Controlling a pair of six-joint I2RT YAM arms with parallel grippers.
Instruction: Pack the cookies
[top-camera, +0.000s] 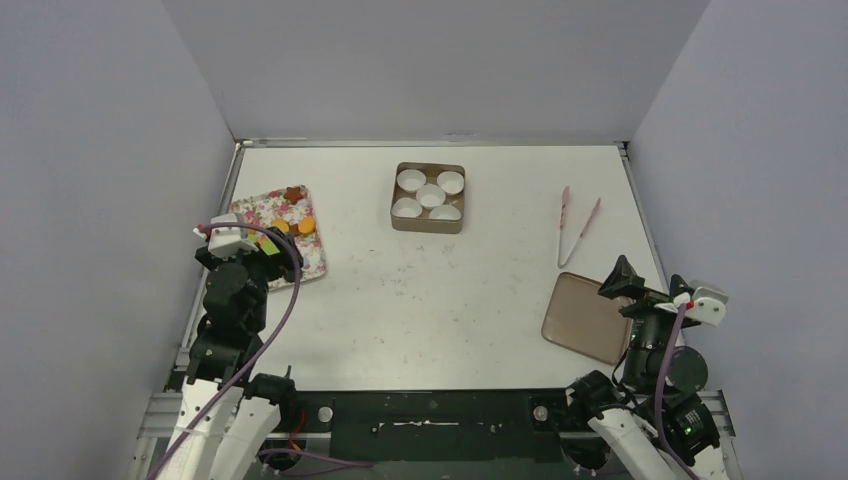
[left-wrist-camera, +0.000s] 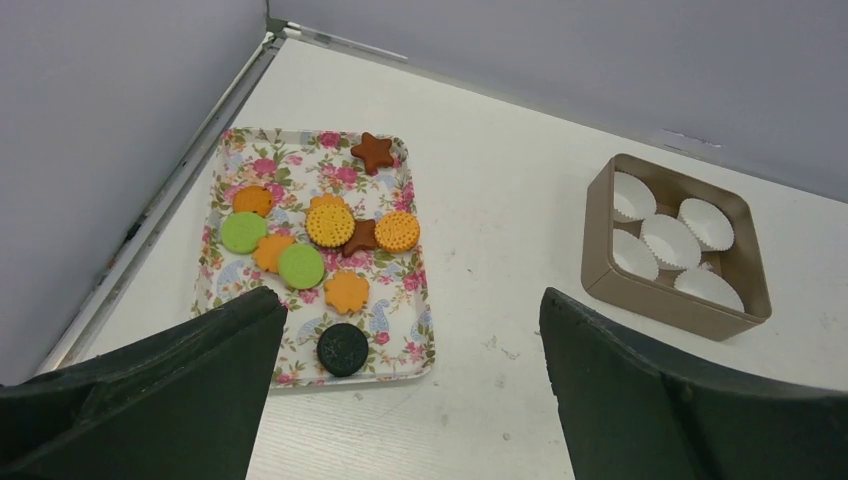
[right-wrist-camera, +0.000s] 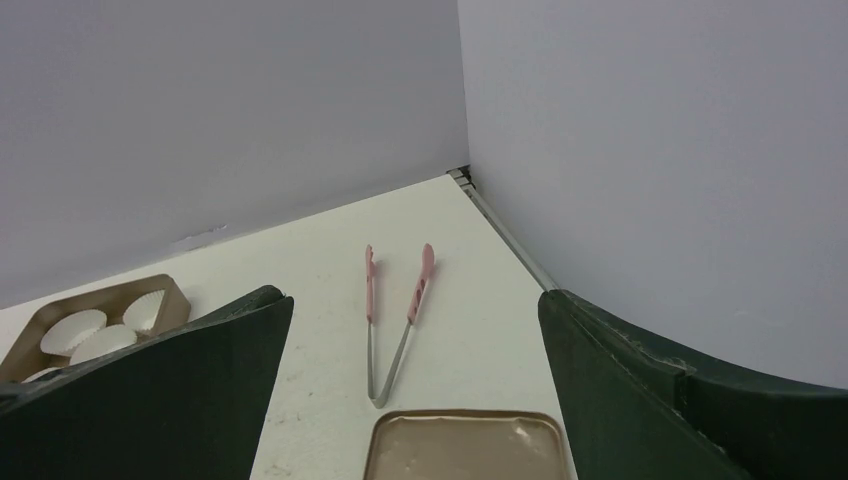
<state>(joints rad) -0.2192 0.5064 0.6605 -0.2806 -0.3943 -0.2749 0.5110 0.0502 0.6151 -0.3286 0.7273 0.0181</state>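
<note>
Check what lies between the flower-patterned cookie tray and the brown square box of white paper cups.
Nothing: bare white table runs between the flower-patterned tray and the brown box, seen in the top view.

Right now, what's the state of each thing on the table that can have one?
Left gripper: open, empty.
Right gripper: open, empty.
Cookies: all loose on the floral tray, none packed.
Box: uncovered, five paper cups inside.
Paper cups: all empty.
Tongs: lying on the table, arms spread, unheld.
Brown lid: off the box, flat on the table.
</note>
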